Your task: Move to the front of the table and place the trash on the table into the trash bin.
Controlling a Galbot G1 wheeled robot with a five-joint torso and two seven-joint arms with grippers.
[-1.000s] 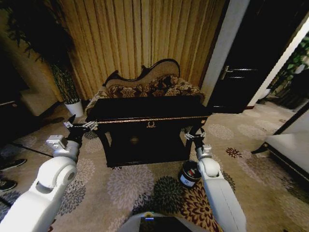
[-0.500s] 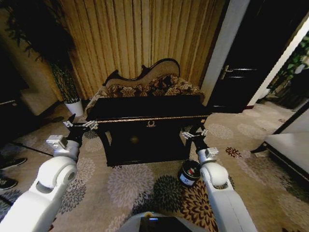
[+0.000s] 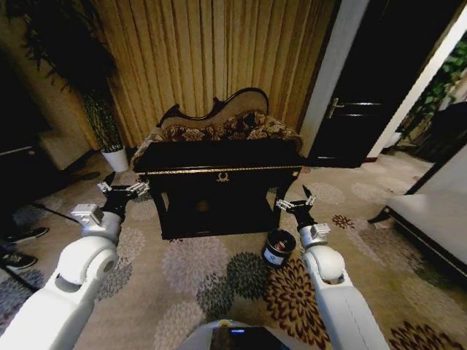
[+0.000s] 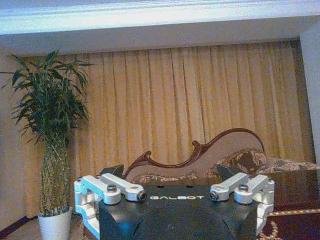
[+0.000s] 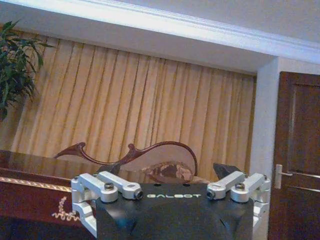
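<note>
Change: the table [image 3: 219,164] is seen smaller than a second ago; a backing-off base is likely.
Trash bin [image 3: 278,248]: right of table front.
Left gripper [image 3: 122,191]: spread wide, empty.
Right gripper [image 3: 295,203]: spread wide, empty.
Trash: not discernible on tabletop.

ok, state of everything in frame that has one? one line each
left gripper: open, empty, held off the table's left corner
right gripper: open, empty, held by the table's right front corner
table: upright; what lies on its top cannot be told
trash bin: upright on the carpet, open-topped, beside the right arm
door: shut
curtains: drawn shut
potted plant: upright
</note>
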